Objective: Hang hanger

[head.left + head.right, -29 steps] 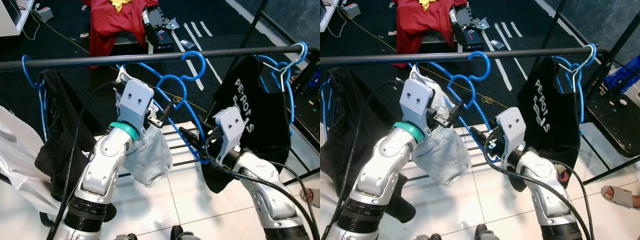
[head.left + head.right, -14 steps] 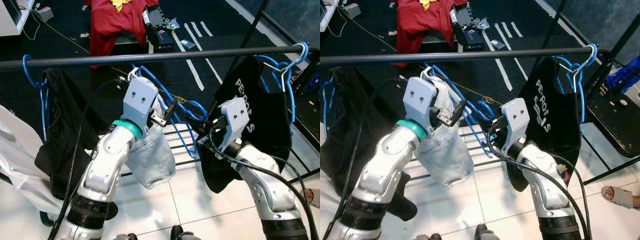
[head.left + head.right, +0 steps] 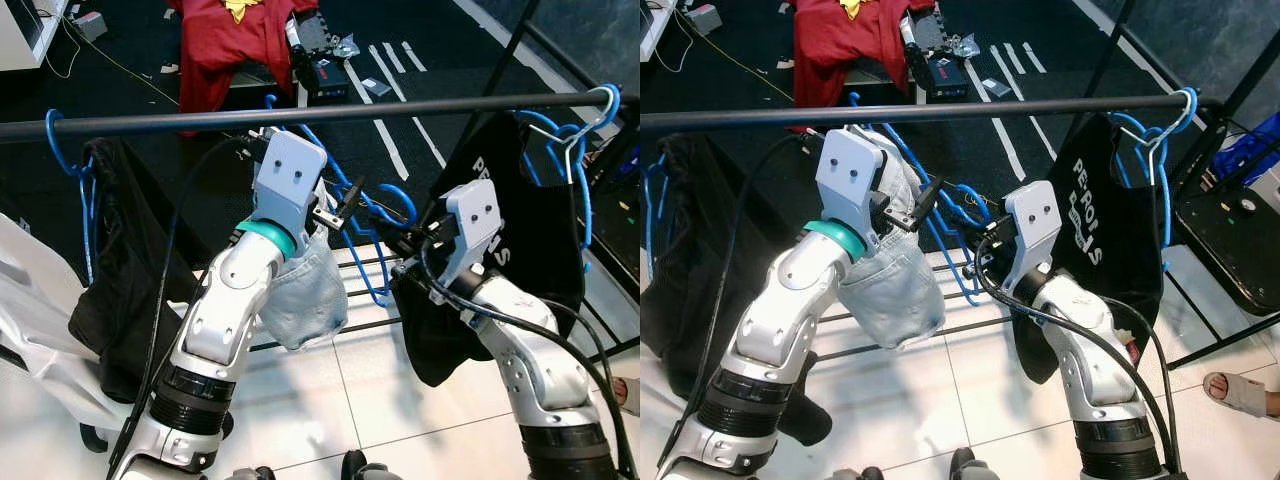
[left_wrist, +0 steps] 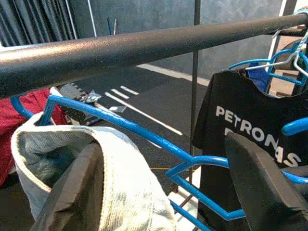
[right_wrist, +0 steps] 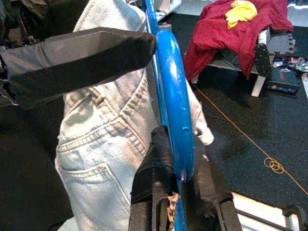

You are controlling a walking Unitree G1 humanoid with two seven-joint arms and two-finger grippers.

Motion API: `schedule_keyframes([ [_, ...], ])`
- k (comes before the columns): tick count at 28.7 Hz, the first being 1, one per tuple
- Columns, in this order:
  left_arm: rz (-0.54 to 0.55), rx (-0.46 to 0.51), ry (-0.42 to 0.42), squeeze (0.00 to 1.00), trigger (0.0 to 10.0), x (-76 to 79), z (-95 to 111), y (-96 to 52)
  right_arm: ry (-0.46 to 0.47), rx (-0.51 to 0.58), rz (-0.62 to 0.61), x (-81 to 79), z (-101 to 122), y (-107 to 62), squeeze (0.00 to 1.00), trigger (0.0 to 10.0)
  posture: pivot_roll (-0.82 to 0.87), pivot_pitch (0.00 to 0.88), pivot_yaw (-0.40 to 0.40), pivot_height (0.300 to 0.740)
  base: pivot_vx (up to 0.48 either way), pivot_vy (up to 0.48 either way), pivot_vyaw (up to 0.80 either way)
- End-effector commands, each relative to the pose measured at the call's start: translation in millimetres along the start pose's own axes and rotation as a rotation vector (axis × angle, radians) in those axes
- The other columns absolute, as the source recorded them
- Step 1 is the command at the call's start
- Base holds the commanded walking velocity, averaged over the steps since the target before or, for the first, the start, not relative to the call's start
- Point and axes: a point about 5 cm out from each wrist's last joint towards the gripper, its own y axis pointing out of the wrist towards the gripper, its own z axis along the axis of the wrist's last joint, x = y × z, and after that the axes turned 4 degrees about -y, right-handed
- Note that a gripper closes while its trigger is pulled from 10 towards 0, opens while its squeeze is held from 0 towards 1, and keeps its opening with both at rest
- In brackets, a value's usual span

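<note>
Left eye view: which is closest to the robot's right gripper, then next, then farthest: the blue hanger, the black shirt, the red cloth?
From the right gripper:
1. Blue hanger, right at its fingers.
2. Black shirt, hanging on the rail just to its right.
3. Red cloth, far back over a stand.

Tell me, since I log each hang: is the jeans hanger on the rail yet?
Off: the blue hanger sits below the rail, its hook in the right gripper.

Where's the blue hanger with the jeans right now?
The hanger is below the rail, centre of the head views, held by the right tool on its hook; left tool open by the jeans.
</note>
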Motion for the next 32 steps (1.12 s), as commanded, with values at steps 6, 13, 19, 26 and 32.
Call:
schedule_keyframes([
  [6, -0.002, 0.037, 0.007, 0.0, 10.0, 2.3, 6.9, -1.5, -0.022, 0.035, -0.012, 3.3, 10.7, 0.3, 0.0, 0.0, -0.11, 0.173, 0.031, 0.74, 0.0, 0.0, 0.0],
  [13, 0.0, 0.069, 0.005, 0.0, 10.0, 3.8, 21.0, 14.2, 0.004, 0.093, -0.089, 15.7, 29.6, 9.0, 0.0, 0.0, -0.11, 0.17, 0.035, 0.74, 0.0, 0.0, 0.0],
  [19, 0.049, 0.029, 0.003, 0.0, 10.0, 2.1, 21.7, 31.1, 0.043, 0.111, -0.14, 23.6, 31.0, 14.0, 0.0, 0.0, -0.11, 0.168, 0.038, 0.74, 0.0, 0.0, 0.0],
  [26, 0.175, -0.008, -0.038, 0.0, 10.0, -6.6, 16.3, 38.2, 0.062, 0.15, -0.196, 39.9, 40.1, 22.3, 0.0, 0.0, -0.12, 0.172, 0.048, 0.74, 0.0, 0.0, 0.0],
  [32, 0.221, -0.004, -0.045, 0.0, 10.0, -13.0, 15.8, 35.1, 0.013, 0.154, -0.183, 47.6, 49.0, 37.4, 0.0, 0.0, -0.1, 0.169, 0.035, 0.74, 0.0, 0.0, 0.0],
])
